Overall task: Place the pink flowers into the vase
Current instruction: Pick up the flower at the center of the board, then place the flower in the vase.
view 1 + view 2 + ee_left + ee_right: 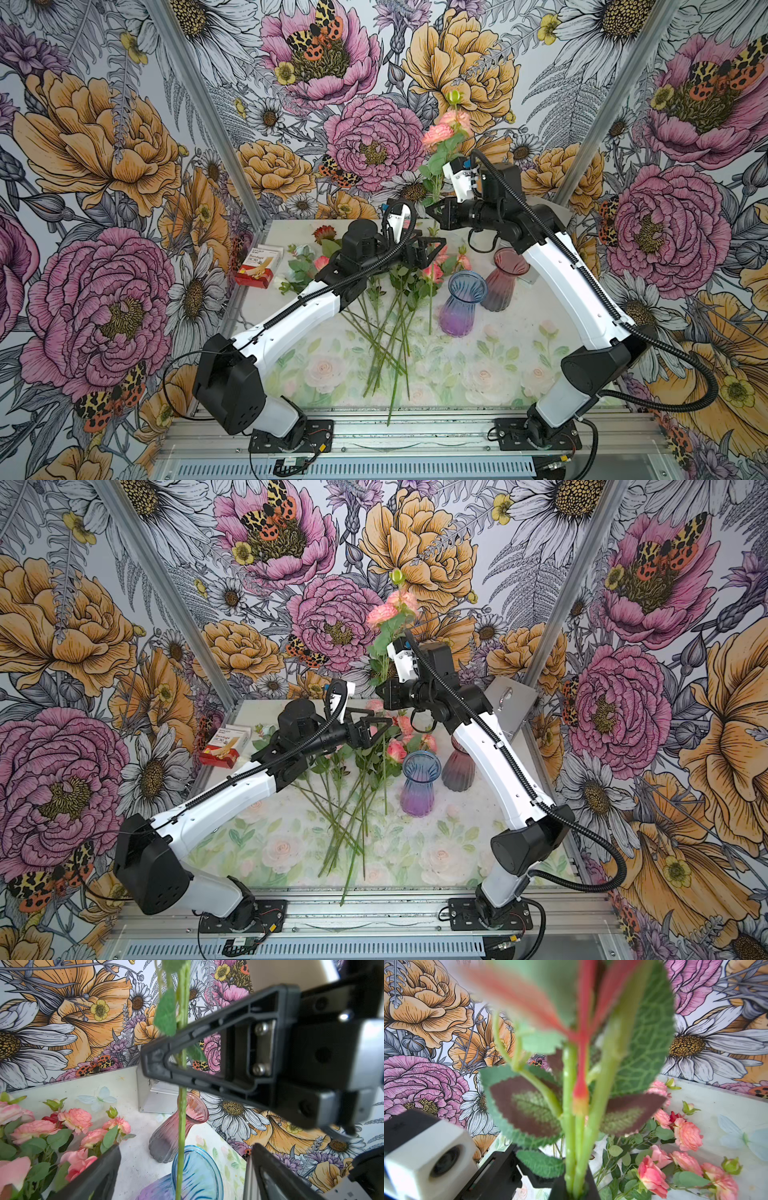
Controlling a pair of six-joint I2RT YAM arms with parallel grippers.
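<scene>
Your closed right gripper [433, 209] holds one pink flower spray [437, 135] upright above the tabletop [498, 361], its stem apparently not yet inside the blue vase [463, 303]; your left gripper [437, 252] stands open, and the other pink flowers [432, 272] lie unplaced.

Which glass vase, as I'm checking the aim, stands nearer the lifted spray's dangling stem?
The blue-and-purple ribbed glass vase: the lifted pink flower spray's green stem hangs beside it; the pink-and-grey ribbed vase stands behind, farther off.

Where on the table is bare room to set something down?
Bare: the table near right, between the blue vase, the pink flowers and the front edge. Crowded: the middle and far side, by the pink vase and box.
</scene>
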